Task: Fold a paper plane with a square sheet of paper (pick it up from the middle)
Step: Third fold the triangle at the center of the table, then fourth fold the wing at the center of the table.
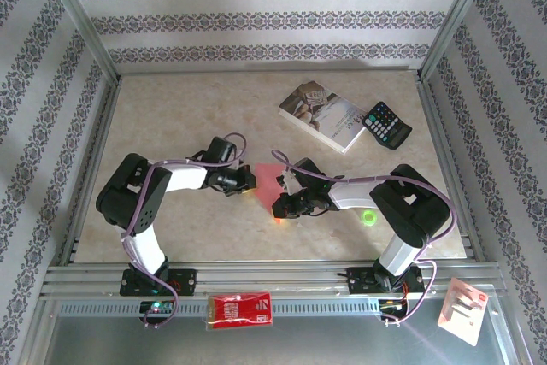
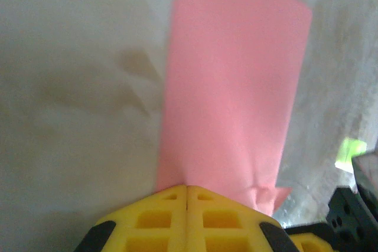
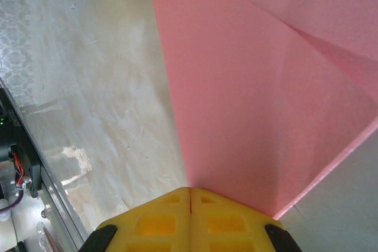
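The left gripper [image 2: 186, 189] and the right gripper [image 3: 190, 191] are each pinching one square sheet of paper [image 1: 267, 178], fingertips clamped together on it. One book [image 1: 322, 115] and one calculator [image 1: 386, 124] are lying beyond.

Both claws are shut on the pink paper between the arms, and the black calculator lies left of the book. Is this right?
Not fully. The top external view shows the calculator lying right of the book, not left. The rest stands: the left claw and the right claw are both shut on the pink paper between the arms.
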Action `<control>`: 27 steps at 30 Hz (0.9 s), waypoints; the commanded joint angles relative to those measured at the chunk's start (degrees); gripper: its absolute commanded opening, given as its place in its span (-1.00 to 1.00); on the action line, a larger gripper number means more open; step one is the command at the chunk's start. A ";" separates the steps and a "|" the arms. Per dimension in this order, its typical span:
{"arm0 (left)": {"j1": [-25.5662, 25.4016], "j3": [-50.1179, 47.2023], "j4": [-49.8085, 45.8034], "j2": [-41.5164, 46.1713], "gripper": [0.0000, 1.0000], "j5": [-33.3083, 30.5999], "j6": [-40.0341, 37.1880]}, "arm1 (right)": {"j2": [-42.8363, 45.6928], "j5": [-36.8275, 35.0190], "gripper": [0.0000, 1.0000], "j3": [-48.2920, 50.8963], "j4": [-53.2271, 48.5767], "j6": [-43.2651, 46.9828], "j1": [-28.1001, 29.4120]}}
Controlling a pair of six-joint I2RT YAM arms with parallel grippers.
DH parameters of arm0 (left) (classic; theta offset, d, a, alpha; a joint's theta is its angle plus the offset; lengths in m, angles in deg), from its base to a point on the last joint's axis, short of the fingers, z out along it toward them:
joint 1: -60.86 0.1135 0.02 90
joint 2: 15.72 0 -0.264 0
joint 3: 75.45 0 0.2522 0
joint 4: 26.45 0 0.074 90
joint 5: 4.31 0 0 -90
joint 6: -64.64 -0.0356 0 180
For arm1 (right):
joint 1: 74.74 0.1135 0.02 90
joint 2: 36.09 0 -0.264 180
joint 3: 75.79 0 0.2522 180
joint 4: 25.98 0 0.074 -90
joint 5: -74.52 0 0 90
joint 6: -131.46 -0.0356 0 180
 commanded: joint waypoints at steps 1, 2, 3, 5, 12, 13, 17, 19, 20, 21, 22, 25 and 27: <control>3.31 1.62 -2.73 -0.67 -0.91 -6.66 -2.68 | -2.33 -6.43 -1.00 3.52 -12.03 1.71 -0.33; 3.59 1.62 -2.79 -0.08 -0.90 -6.68 -2.61 | -2.20 -6.26 -1.00 3.36 -11.98 1.65 -0.32; 3.82 1.56 -2.72 0.65 -0.87 -6.55 -2.41 | -2.07 -5.97 -1.00 3.27 -11.72 1.62 -0.32; 3.82 1.21 -2.28 2.46 -0.83 -5.37 -1.78 | -1.36 -4.97 -1.00 3.43 -10.67 1.28 -0.13; 1.04 -7.17 0.59 14.06 -0.52 -2.12 3.37 | 9.52 -0.44 -0.97 3.11 -5.07 -2.05 0.05; 0.63 -8.55 0.93 15.48 -0.49 -2.33 4.24 | 10.97 -0.52 -0.94 2.93 -3.77 -2.97 -0.58; -0.61 -11.31 3.40 17.92 -0.31 -1.87 6.15 | 11.28 -3.79 -0.88 0.48 -3.28 -2.76 -2.25; -1.69 -10.78 3.66 17.30 -0.23 -1.55 6.27 | 9.04 -5.14 -0.88 -1.11 -4.02 -2.09 -3.54; -2.08 -10.60 3.94 16.82 -0.19 -1.38 6.35 | 7.95 -5.52 -0.88 -1.59 -4.06 -2.06 -4.14; -2.52 -10.07 4.10 16.04 -0.16 -1.10 6.29 | 6.71 -5.66 -0.88 -2.13 -4.05 -1.92 -4.83; -2.77 -9.45 3.77 15.25 -0.13 -0.95 6.03 | 5.56 -5.80 -0.89 -2.55 -4.05 -1.60 -5.37; -3.39 -8.24 3.89 12.75 -0.08 -0.08 5.92 | 2.96 -5.93 -0.92 -3.50 -4.23 -0.80 -6.04; -3.52 -7.34 2.79 11.42 -0.07 -0.01 5.30 | 1.91 -6.58 -0.93 -3.45 -4.27 -0.50 -6.15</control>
